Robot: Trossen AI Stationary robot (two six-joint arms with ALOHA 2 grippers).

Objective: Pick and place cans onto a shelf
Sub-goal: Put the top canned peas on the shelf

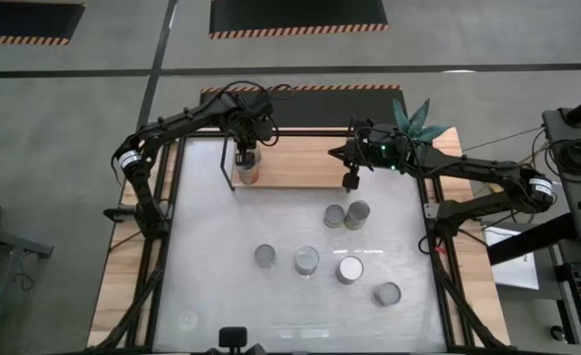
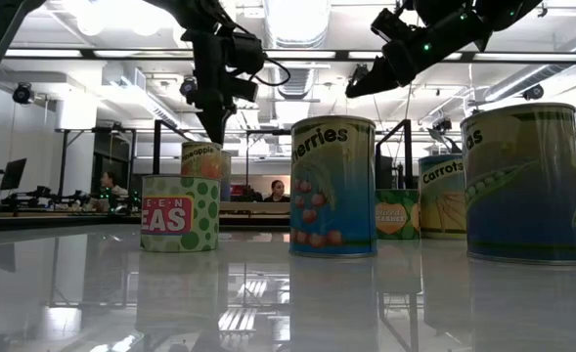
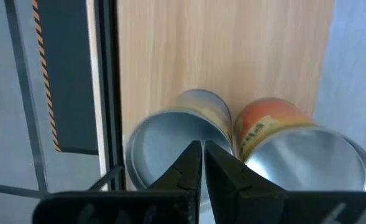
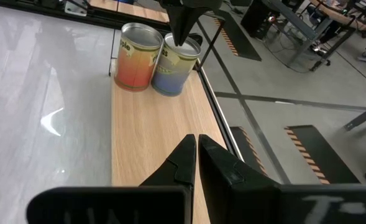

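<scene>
Two cans stand side by side at the left end of the shelf: an orange-labelled can on the near side and a blue-and-yellow can on the far side. My left gripper is shut and points down, right over the far can's lid; it also shows in the high view. My right gripper is shut and empty, above the right part of the shelf, about midway between its near and far edges. Several more cans stand upright on the white table, among them a pair just in front of the shelf. My left gripper's shut fingertips stand right at the lid of the blue-and-yellow can, coming from above and pointing down. I cannot tell whether they touch it. The can stands upright on the shelf board.
Other cans stand on the table toward the near edge. A green plant stands at the shelf's far right. Black rods frame the shelf. The board to the right of the two cans is bare wood.
</scene>
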